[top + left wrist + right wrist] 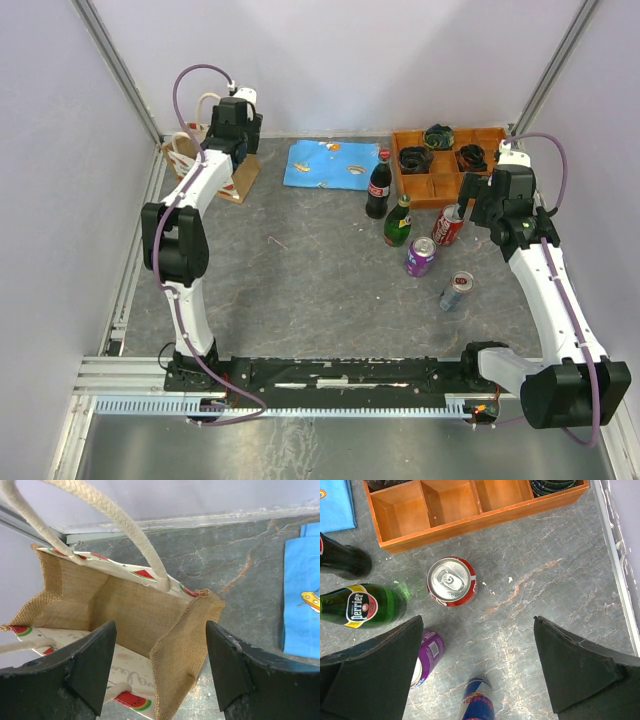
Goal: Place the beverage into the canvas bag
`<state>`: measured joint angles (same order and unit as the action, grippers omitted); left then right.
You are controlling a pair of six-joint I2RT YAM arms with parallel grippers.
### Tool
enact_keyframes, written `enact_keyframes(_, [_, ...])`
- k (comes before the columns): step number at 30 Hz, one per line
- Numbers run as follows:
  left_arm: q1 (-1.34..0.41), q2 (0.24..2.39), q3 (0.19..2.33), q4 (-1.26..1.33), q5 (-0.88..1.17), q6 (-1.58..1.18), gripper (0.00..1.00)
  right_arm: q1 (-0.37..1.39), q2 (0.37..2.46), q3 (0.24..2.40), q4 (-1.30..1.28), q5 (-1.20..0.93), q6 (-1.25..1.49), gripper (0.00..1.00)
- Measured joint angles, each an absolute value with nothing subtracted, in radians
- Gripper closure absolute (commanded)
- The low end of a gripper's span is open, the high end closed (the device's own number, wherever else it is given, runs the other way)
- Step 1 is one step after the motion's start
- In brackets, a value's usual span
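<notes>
The canvas bag is tan burlap with cream rope handles and red watermelon prints. Its mouth is open, and it shows in the top view at the far left, partly hidden by my left arm. My left gripper is open above the bag's right end wall and holds nothing; it also shows in the top view. The beverages stand at the right: a red can, a purple can, a blue Red Bull can and a green Perrier bottle. My right gripper is open and empty above them.
A dark cola bottle stands beside the green bottle. A wooden compartment tray with dark coiled items sits at the back right. A blue patterned cloth lies at the back middle. Walls close in on both sides.
</notes>
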<state>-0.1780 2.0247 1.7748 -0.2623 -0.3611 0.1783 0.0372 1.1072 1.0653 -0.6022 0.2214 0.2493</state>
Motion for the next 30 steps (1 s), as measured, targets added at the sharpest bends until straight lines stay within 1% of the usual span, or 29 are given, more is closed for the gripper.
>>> enact_keyframes(6, [-0.165, 2.052, 1.726, -0.224, -0.357, 0.188, 0.22, 0.037, 1.107, 1.065, -0.605, 0.222, 0.249, 0.01])
enact_keyframes(7, [-0.164, 2.054, 1.714, -0.222, -0.353, 0.188, 0.24, 0.037, 1.107, 1.065, -0.606, 0.222, 0.249, 0.01])
enact_keyframes(8, [-0.162, 2.058, 1.699, -0.221, -0.336, 0.188, 0.28, 0.037, 1.107, 1.065, -0.607, 0.222, 0.249, 0.01])
enact_keyframes(9, [-0.159, 2.061, 1.684, -0.219, -0.321, 0.188, 0.33, 0.037, 1.107, 1.065, -0.608, 0.222, 0.249, 0.01])
enact_keyframes(10, [-0.158, 2.062, 1.671, -0.217, -0.3, 0.187, 0.42, 0.037, 1.107, 1.065, -0.608, 0.223, 0.249, 0.01])
enact_keyframes(14, [-0.151, 2.062, 1.621, -0.21, -0.204, 0.182, 0.91, 0.037, 1.106, 1.065, -0.614, 0.225, 0.248, 0.01])
enact_keyframes(15, [-0.15, 2.059, 1.609, -0.206, -0.185, 0.181, 0.96, 0.037, 1.105, 1.065, -0.617, 0.227, 0.247, 0.01])
enact_keyframes(22, [-0.15, 1.947, 1.527, -0.261, -0.081, 0.185, 0.97, 0.037, 1.09, 1.065, -0.625, 0.234, 0.244, 0.01])
enact_keyframes(30, [-0.194, 1.671, 1.478, -0.474, 0.056, 0.249, 0.97, 0.037, 1.084, 1.06, -0.628, 0.231, 0.245, 0.01])
